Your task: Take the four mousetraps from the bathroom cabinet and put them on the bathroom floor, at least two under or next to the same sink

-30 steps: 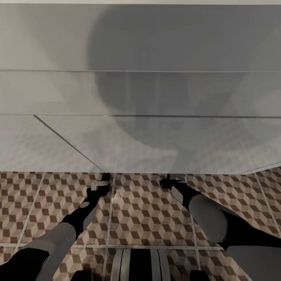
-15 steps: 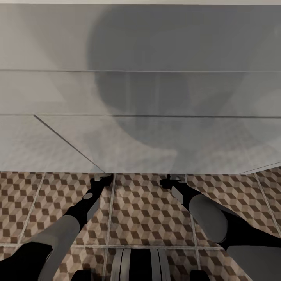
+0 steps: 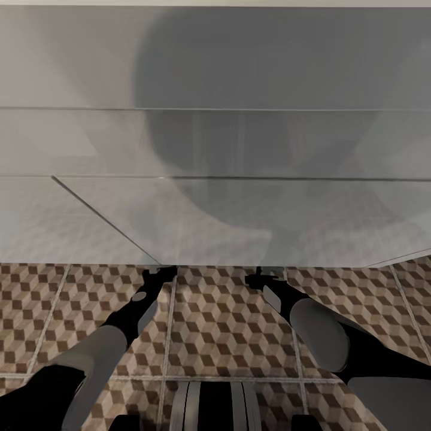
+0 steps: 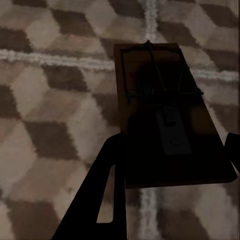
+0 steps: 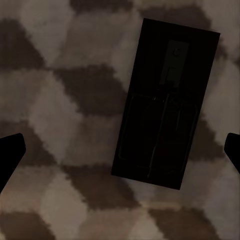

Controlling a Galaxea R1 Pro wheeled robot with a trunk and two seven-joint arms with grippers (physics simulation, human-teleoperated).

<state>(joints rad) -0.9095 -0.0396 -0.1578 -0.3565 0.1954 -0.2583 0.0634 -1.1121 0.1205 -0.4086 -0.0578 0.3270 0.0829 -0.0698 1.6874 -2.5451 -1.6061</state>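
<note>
The white bathroom sink (image 3: 239, 149) unit rises ahead, and the cube-patterned bathroom floor (image 3: 227, 323) lies below it. Both arms reach down to its base. In the left wrist view my left gripper (image 4: 175, 142) is shut on a tan mousetrap (image 4: 155, 100), held low over the tiles. In the head view the left gripper (image 3: 160, 272) sits at the unit's foot. My right gripper (image 3: 263, 276) is beside it, also at the foot. In the right wrist view the right gripper (image 5: 123, 145) stands open, fingers wide apart, over a second mousetrap (image 5: 162, 105) lying flat on the shaded floor.
The vanity's front blocks the way forward, its lower edge meeting the tiles just beyond both grippers. My own base (image 3: 212, 407) shows at the bottom of the head view. Tiled floor stretches to either side of the arms.
My left arm has pushed forward, bringing its gripper closer to the foot of the vanity. The right arm and the camera have stayed still.
</note>
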